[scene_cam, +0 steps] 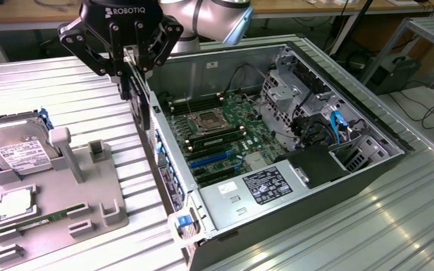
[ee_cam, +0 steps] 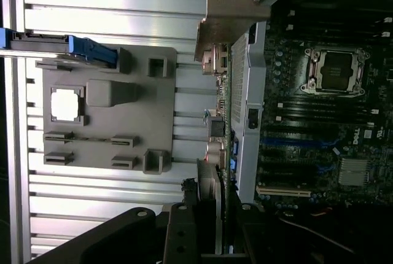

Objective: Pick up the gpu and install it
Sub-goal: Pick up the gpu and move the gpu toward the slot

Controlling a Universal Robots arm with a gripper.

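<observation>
Gpu [scene_cam: 135,90] is hanging thin and dark between the fingers [scene_cam: 130,72], which are pinching it, closed most of the way. It is floating just over the wall of the open computer case [scene_cam: 368,169] right below the fingers, so I think the carrying step is going on. Putting it in is calling for lining its edge up with a slot [scene_cam: 209,160] lower down inside. Everything is sitting on a ribbed metal tabletop [scene_cam: 398,226]. Wooden tabletops [scene_cam: 307,7] are showing far behind the fingers.

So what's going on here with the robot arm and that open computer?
The black gripper is shut on the thin green gpu card with a silver end bracket, holding it edge-on at the edge of the open dark metal computer case. The card is not yet seated on the green motherboard.
</observation>
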